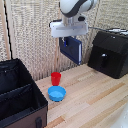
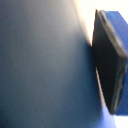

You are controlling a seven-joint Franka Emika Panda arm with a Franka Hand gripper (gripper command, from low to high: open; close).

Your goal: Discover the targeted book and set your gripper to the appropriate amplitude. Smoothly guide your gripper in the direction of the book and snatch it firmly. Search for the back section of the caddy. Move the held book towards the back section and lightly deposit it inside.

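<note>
A: Item, book point(image 1: 71, 49): clamped in the gripper point(image 1: 67, 40), hanging above the table point(image 1: 95, 95), at two o'clock from the red cup point(image 1: 56, 78).

B: Step: carry. Next: swing toward eight o'clock, over the caddy point(image 1: 20, 97), to its back section point(image 1: 11, 75); lower gently.

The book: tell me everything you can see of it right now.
The book is thin, rectangular and dark navy blue, with faint light marks on its cover. It hangs in the air under the gripper, tilted, with one lower corner pointing down toward the exterior view's right. It is clear of the wooden table, above and behind the red cup. The caddy lies off to the exterior view's left. The wrist view shows a large blurred blue surface and a dark edge with more blue beside it.
</note>
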